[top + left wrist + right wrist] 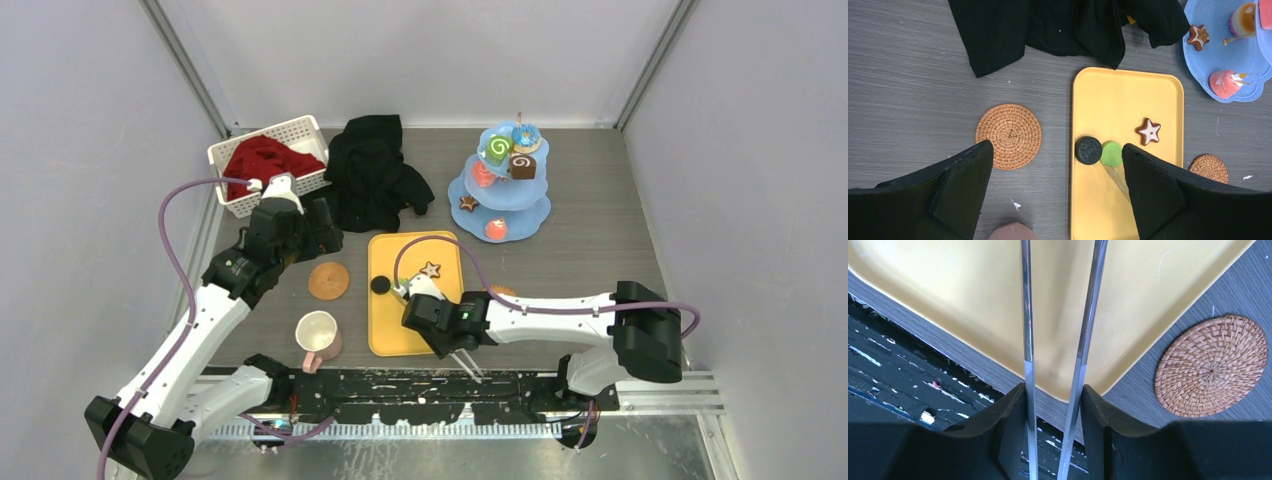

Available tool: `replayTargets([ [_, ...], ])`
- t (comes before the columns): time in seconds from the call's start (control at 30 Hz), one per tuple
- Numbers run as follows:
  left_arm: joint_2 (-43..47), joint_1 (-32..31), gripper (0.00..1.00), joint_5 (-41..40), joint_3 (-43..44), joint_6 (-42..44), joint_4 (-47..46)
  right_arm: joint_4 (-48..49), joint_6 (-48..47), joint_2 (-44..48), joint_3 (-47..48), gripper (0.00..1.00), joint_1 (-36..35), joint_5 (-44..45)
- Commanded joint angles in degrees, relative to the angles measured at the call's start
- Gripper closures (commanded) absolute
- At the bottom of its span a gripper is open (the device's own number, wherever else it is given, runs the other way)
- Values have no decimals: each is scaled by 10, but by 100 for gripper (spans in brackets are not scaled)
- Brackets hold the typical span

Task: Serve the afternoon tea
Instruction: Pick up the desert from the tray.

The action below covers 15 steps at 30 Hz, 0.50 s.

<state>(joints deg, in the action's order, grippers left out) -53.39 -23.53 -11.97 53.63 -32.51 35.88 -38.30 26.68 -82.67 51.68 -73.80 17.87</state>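
The pale-blue three-tier stand (535,214) at the back right carries a green swirl roll (498,149), a blue donut (526,136), a brown cube (522,166) and a star cookie (467,203). On the yellow tray (1148,90) lie another star cookie (1149,131), a black round cookie (1088,150) and a green round sweet (1111,153). My right gripper (1054,390) is half open around metal tongs (1088,315) whose tips (1115,177) reach the green sweet. My left gripper (1058,150) hovers open and empty left of the tray. The pink-handled cream mug (318,335) stands front left.
A black cloth (375,170) lies at the back, beside a white basket (300,132) with red cloth. One woven coaster (1008,136) sits left of the tray, another (1211,366) right of it. The table's near edge and mounting rail (908,365) run just below the tray.
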Motion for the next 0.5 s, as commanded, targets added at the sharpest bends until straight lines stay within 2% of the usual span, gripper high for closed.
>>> replayTargets([
  [0.0, 13, 2, 1, -2, 13, 9, -23, -2, -12, 2, 34, 53, 7, 7],
  [0.47, 15, 2, 1, -6, 14, 10, -22, 24, -21, 7, 38, 51, 35, -26],
])
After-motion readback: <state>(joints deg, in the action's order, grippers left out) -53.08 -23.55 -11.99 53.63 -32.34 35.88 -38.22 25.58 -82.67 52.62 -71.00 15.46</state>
